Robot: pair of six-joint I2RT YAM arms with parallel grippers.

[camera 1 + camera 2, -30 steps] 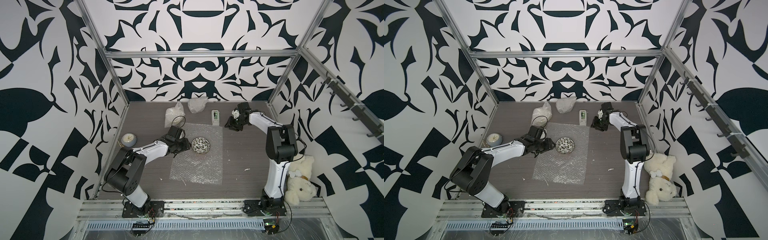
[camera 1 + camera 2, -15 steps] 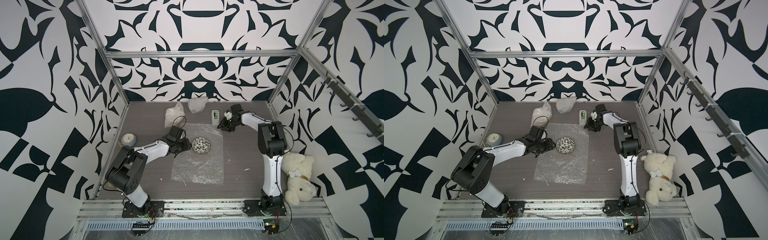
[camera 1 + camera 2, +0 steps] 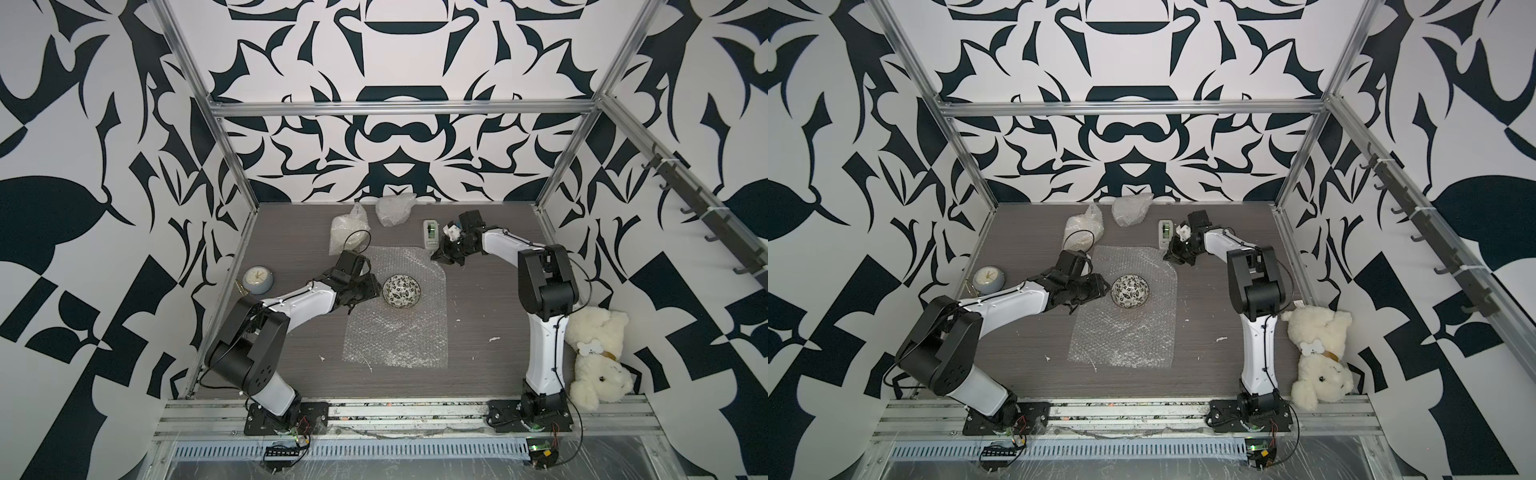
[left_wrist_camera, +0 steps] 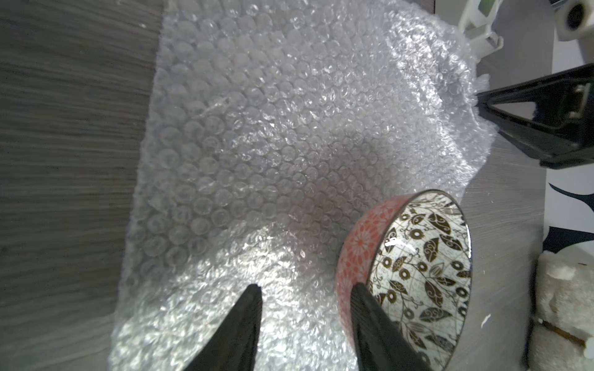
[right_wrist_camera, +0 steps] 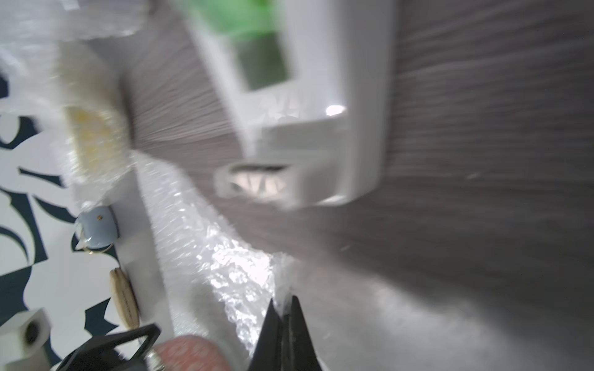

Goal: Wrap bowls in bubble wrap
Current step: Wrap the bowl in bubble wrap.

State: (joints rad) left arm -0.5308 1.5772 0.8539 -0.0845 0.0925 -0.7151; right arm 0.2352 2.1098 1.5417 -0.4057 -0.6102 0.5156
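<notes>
in both top views the bowl (image 3: 401,291) sits on the flat wrap (image 3: 399,336), toward its far half. left claw (image 3: 372,286) is just beside its rim; right claw (image 3: 441,258) is down at the wrap's far corner, near the dispenser (image 3: 431,234).

left wrist view: left claw (image 4: 305,289) half spread, one finger (image 4: 373,311) at the bowl rim, nothing squeezed (touching or not, can't tell).

right wrist view, blurry: right claw (image 5: 284,305) pressed together with a sliver of wrap edge between the tips.

so it's the fold-over, i'd say. to do it well: lift low, draw the corner across the bowl slowly, left claw steadying the bowl, stay clear of the dispenser, and mind that thin film slipping out.
</notes>
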